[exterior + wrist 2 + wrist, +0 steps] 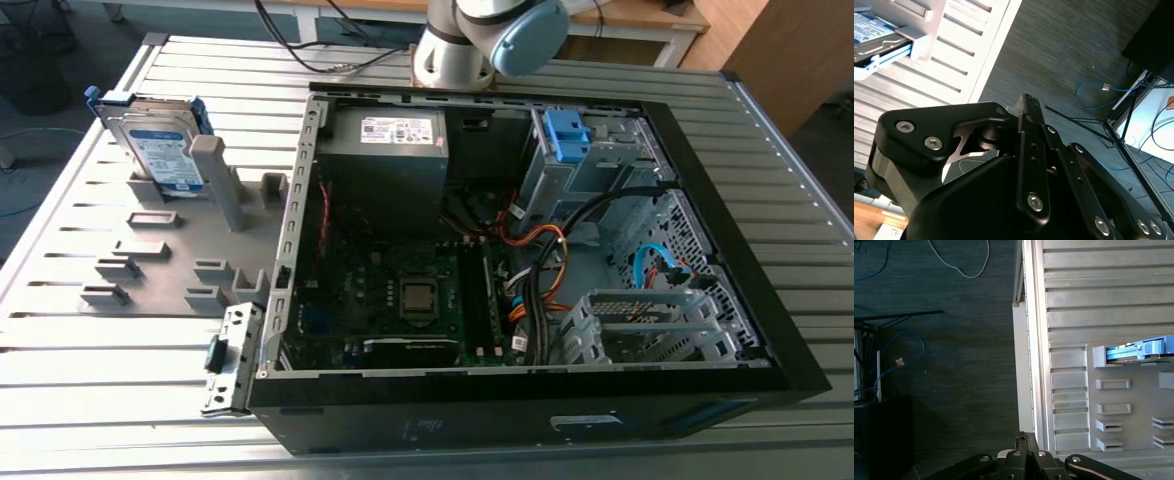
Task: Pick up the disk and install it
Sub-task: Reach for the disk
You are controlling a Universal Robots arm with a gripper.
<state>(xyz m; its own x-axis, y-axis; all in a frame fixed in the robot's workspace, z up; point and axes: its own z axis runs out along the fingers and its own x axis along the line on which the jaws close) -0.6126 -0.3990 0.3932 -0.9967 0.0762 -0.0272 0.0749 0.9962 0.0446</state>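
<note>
Pincer (1026, 462) hangs over table (1094, 290) edge; disk (163, 150) (upright) in grey rack (154, 262)

In the exterior view the arm (487, 35) is rising from the far side of the counter (134, 440). It is showing a pale grey lower segment and a rounded joint with a light blue cap, and its upper part is running out of the picture. In both wrist views the hand (1019, 165) (1026, 465) is appearing as a black body of bolted link bars with silver screw heads. It is hanging in line with the counter's edge, partly over the slats and partly over the dark floor (954, 365).
</note>
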